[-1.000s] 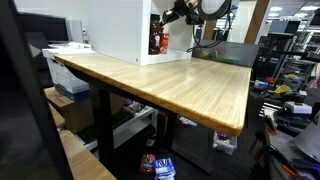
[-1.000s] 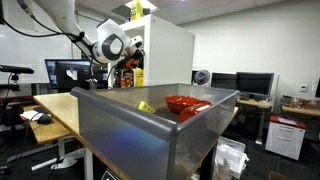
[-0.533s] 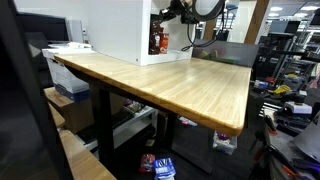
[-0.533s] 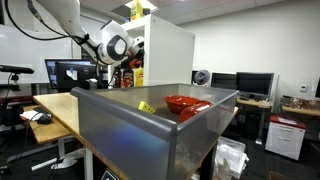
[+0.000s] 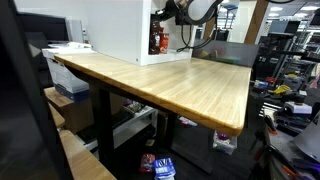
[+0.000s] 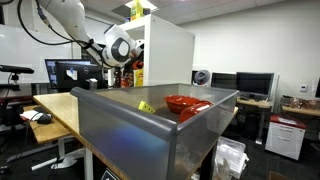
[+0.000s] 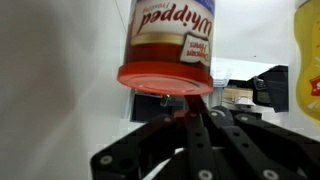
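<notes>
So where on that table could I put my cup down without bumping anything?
The wooden tabletop is bare from the white cabinet out to its near edge. It is crowded inside the cabinet: the gripper sits close to a red-lidded jar, a yellow bottle beside it. The grey bin holds a red bowl.

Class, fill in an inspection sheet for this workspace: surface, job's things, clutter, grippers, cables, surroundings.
Surface: wooden table, white cabinet standing on it.
Job's things: red-lidded jar labelled Whipped.
Clutter: yellow bottle beside the jar; grey bin holding a red bowl.
Grippers: gripper, fingers look shut, tips near the jar's lid; contact unclear.
Cables: black cable along the arm.
Surroundings: office desks, monitors.
</notes>
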Robot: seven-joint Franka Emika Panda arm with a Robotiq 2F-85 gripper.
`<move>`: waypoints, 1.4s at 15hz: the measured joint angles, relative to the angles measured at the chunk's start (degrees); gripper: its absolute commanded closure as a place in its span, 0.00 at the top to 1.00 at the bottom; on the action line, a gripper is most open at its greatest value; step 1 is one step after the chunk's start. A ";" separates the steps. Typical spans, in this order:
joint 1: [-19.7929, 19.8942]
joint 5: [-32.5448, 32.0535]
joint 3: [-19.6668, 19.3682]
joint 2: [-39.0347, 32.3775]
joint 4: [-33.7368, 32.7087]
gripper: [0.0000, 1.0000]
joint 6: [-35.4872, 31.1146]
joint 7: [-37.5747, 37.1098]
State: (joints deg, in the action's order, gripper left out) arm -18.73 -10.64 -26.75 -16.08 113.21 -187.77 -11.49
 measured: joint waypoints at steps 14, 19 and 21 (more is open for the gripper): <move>-17.66 0.14 -17.29 -0.89 -3.19 0.00 15.30 -5.06; -21.58 0.06 -20.36 0.52 -3.09 0.00 20.19 -6.61; -22.40 0.04 -20.98 0.75 -2.90 0.00 20.63 -7.04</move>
State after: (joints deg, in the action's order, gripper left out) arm -41.12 -10.60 -47.73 -15.34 110.32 -167.15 -18.53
